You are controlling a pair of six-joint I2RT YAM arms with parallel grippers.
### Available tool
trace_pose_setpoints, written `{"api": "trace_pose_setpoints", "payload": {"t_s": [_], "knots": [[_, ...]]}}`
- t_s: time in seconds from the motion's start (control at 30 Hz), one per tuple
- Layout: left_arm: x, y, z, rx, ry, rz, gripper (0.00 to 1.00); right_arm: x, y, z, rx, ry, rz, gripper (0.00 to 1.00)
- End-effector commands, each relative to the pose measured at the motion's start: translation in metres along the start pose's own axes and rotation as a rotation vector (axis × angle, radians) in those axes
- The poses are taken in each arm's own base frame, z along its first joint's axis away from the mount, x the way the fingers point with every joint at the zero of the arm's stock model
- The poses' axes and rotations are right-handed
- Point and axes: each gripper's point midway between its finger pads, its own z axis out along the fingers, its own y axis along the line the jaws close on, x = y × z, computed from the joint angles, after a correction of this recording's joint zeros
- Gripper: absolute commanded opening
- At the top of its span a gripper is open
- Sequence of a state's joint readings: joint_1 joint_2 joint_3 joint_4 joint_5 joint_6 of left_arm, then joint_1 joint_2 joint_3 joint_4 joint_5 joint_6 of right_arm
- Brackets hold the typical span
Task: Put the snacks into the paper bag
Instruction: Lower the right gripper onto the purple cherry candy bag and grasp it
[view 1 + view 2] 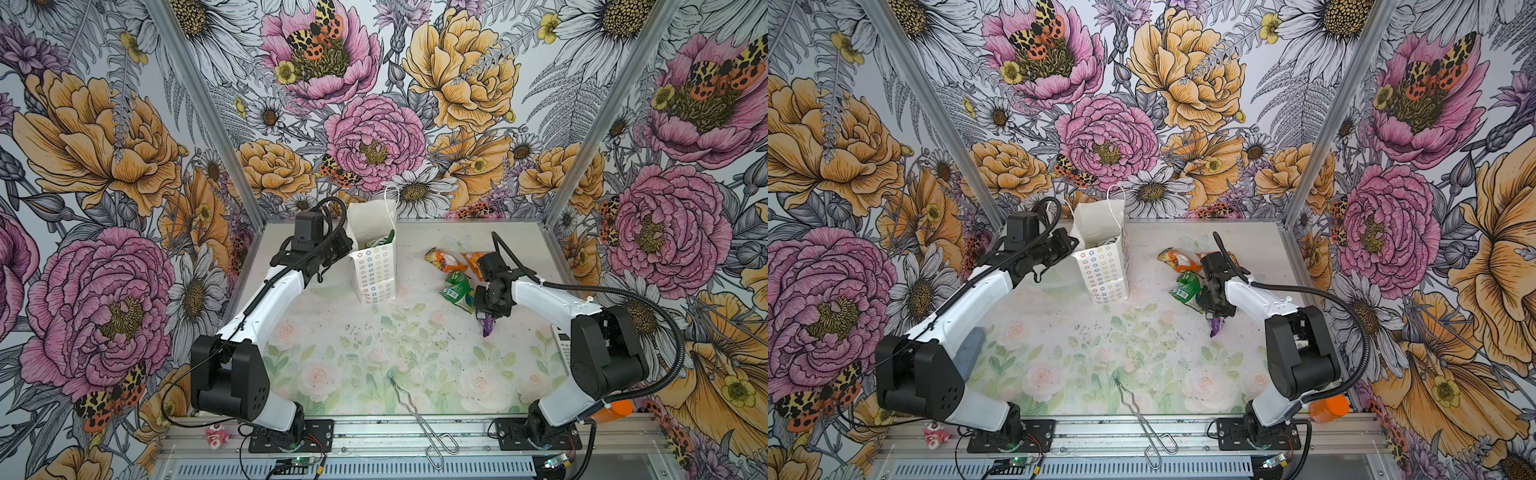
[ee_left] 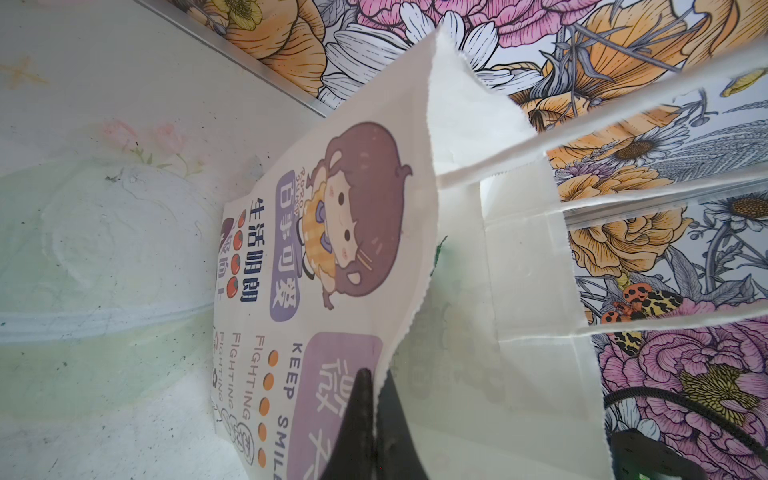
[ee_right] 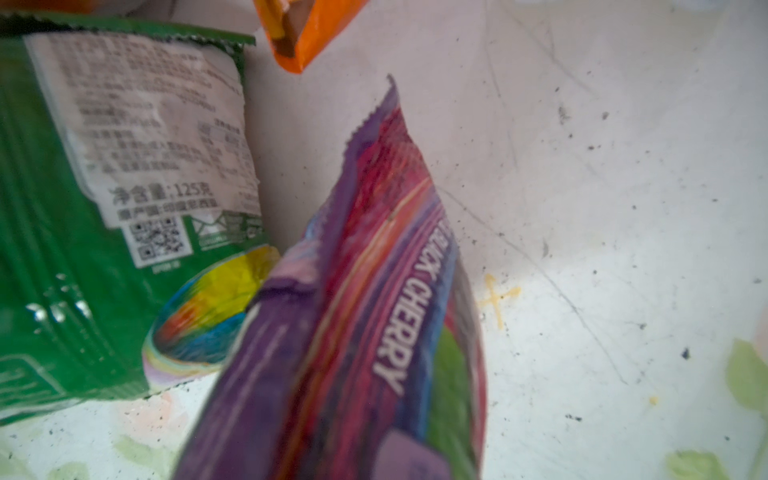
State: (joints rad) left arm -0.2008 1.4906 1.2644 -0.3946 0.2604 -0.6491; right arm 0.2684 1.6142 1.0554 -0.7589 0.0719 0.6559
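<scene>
The white paper bag stands upright at the back of the table, its cartoon-girl face in the left wrist view. My left gripper is shut on the bag's rim, and the mouth stands wide. Green packets show inside. To the right lie two orange snacks and a green one with a rainbow-coloured print. My right gripper points down, closing on a purple snack that covers its fingers.
Metal tongs lie at the front middle. An orange bottle and a pink-white toy sit at the front corners. A white keypad device lies under the right arm. A clear plastic lid rests left of the bag.
</scene>
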Motion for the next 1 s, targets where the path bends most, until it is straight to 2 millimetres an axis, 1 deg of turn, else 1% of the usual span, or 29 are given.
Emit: {"api": "trace_pose_setpoints", "payload": {"t_s": [0.0,0.23,0.47,0.7,0.97], "knots": [[0.001,-0.009,0.003,0.026,0.016,0.006,0.0,-0.006,0.004,-0.012,-0.043,-0.033,0.003,0.28],[0.001,-0.007,0.003,0.023,0.016,0.004,0.0,-0.006,0.005,-0.021,-0.062,-0.049,0.008,0.24],[0.0,-0.008,0.002,0.024,0.012,0.006,0.0,-0.011,0.009,-0.03,-0.094,-0.069,0.014,0.2],[0.0,-0.008,0.003,0.025,0.014,0.006,0.0,-0.013,0.01,-0.037,-0.114,-0.082,0.02,0.18],[0.0,-0.007,0.001,0.023,0.01,0.006,0.0,-0.021,0.016,-0.054,-0.157,-0.125,0.007,0.13]]}}
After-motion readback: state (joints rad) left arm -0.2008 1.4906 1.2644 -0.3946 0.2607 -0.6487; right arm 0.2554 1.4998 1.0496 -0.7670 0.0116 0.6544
